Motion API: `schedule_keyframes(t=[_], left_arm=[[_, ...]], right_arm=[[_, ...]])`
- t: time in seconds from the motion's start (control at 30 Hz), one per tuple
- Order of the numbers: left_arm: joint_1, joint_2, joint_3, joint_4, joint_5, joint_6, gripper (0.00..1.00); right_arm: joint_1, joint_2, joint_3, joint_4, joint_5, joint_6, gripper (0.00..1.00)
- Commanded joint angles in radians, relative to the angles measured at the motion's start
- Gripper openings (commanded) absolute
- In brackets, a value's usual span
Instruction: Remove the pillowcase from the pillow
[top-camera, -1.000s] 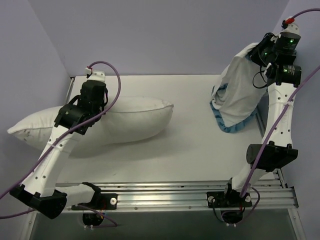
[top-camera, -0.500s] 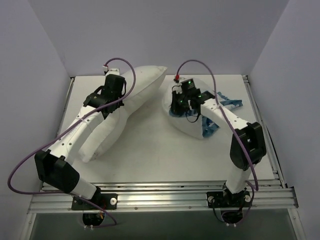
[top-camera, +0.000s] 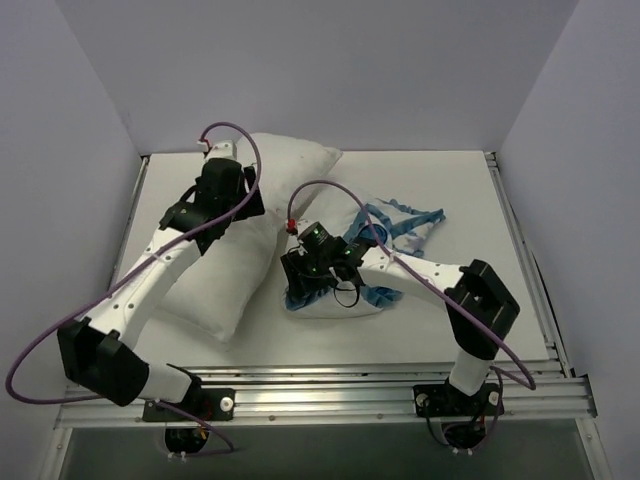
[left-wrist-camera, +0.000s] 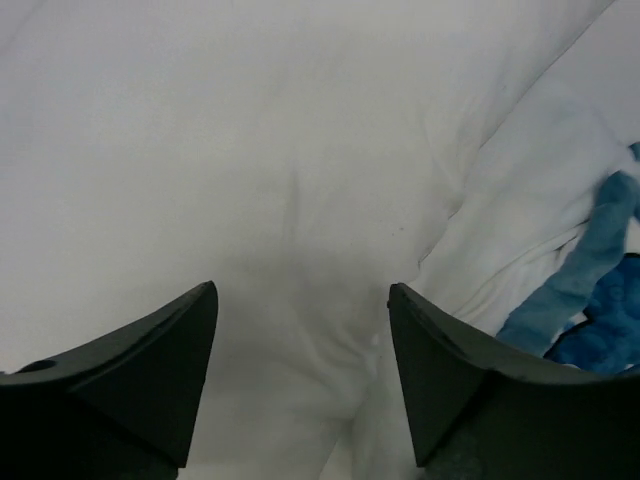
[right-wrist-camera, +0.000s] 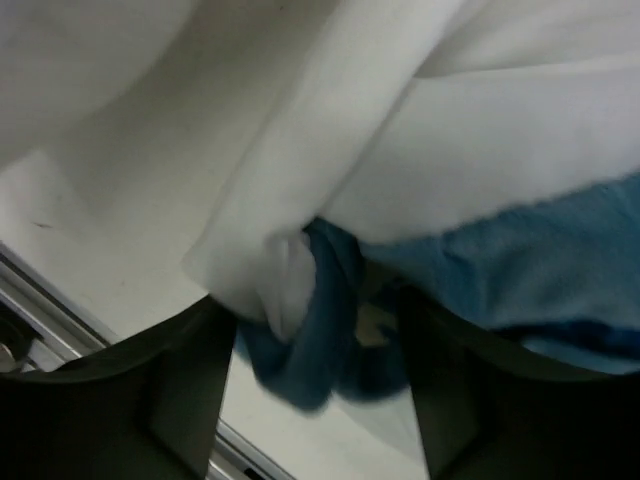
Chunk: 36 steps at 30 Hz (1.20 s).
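- Basically, the plump plain white rectangular pillow (top-camera: 225, 280) lies bare and diagonal on the left half of the white table (top-camera: 480, 200), one corner toward the back wall.
- Soft fabric pillowcase (top-camera: 395, 225), white with teal ruffled trim, lies crumpled on the table just right of the pillow, completely off it.
- Left gripper (left-wrist-camera: 300, 290) sits over the pillow's far part, fingers spread wide, gripping nothing.
- Right gripper (right-wrist-camera: 315, 300) is at the pillowcase's near-left end, fingers apart, with white cloth and teal trim bunched between them. It looks unclamped, but the wrist view is blurred.
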Motion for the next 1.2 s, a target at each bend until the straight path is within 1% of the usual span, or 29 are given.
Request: schedule_keyframes(t=[0.0, 0.03, 0.07, 0.1, 0.13, 0.2, 0.23, 0.27, 0.3, 0.4, 0.43, 0.47, 0.57, 0.67, 0.7, 0.73, 0.8, 0.83, 0.9, 1.03, 1.17], left_arm=[[0.006, -0.158, 0.018, 0.023, 0.015, -0.015, 0.8], [0.006, -0.202, 0.02, 0.011, 0.016, -0.014, 0.83], [0.007, -0.222, 0.021, -0.002, 0.015, -0.014, 0.86], [0.007, -0.245, 0.033, -0.034, 0.016, -0.009, 0.92], [0.007, -0.279, 0.04, -0.052, 0.016, -0.005, 0.93], [0.007, -0.328, 0.066, -0.109, 0.015, 0.012, 0.97], [0.007, -0.345, 0.075, -0.129, 0.012, 0.02, 1.0], [0.007, -0.361, 0.086, -0.149, 0.006, 0.035, 0.97], [0.007, -0.391, 0.107, -0.187, 0.003, 0.041, 0.95], [0.007, -0.437, 0.148, -0.271, -0.011, 0.084, 0.94], [0.007, -0.463, 0.18, -0.293, -0.016, 0.095, 0.94], [0.007, -0.476, 0.197, -0.342, -0.028, 0.113, 0.94], [0.007, -0.535, 0.257, -0.414, -0.059, 0.146, 0.94], [0.007, -0.614, 0.282, -0.468, -0.105, 0.158, 0.94], [0.007, -0.655, 0.287, -0.483, -0.147, 0.158, 0.94], [0.007, -0.676, 0.29, -0.502, -0.172, 0.155, 0.94], [0.007, -0.741, 0.3, -0.543, -0.242, 0.154, 0.94], [0.006, -0.764, 0.3, -0.555, -0.264, 0.154, 0.94], [0.006, -0.83, 0.293, -0.575, -0.312, 0.154, 0.94], [0.006, -0.936, 0.241, -0.603, -0.373, 0.137, 0.94], [0.006, -1.005, 0.19, -0.663, -0.39, 0.105, 0.94]], right_arm=[[0.004, -0.175, 0.025, -0.073, 0.165, 0.012, 0.64], [0.001, -0.229, 0.038, -0.088, 0.208, 0.011, 0.73], [-0.002, -0.252, 0.044, -0.121, 0.239, 0.008, 0.77], [-0.006, -0.278, 0.055, -0.142, 0.27, 0.003, 0.8], [-0.015, -0.321, 0.074, -0.181, 0.332, 0.001, 0.86], [-0.03, -0.36, 0.096, -0.221, 0.391, -0.005, 0.92], [-0.051, -0.398, 0.107, -0.258, 0.447, -0.006, 0.96], [-0.065, -0.416, 0.122, -0.275, 0.477, -0.006, 0.97], [-0.081, -0.436, 0.128, -0.292, 0.501, -0.008, 0.99], [-0.137, -0.53, 0.15, -0.338, 0.593, -0.006, 1.0], [-0.145, -0.585, 0.151, -0.353, 0.626, -0.002, 1.0], [-0.15, -0.613, 0.154, -0.361, 0.691, 0.001, 1.0], [-0.151, -0.725, 0.173, -0.399, 0.794, 0.011, 1.0], [-0.151, -0.83, 0.196, -0.451, 0.86, 0.023, 1.0], [-0.151, -0.856, 0.2, -0.468, 0.897, 0.029, 1.0], [-0.153, -0.911, 0.203, -0.491, 0.914, 0.032, 1.0], [-0.153, -0.968, 0.193, -0.504, 0.951, 0.024, 1.0], [-0.151, -1.028, 0.179, -0.513, 0.956, 0.021, 1.0], [-0.151, -1.082, 0.167, -0.527, 0.971, 0.008, 1.0], [-0.145, -1.208, 0.141, -0.576, 1.022, 0.018, 1.0], [-0.124, -1.283, 0.122, -0.603, 1.032, 0.043, 1.0]])
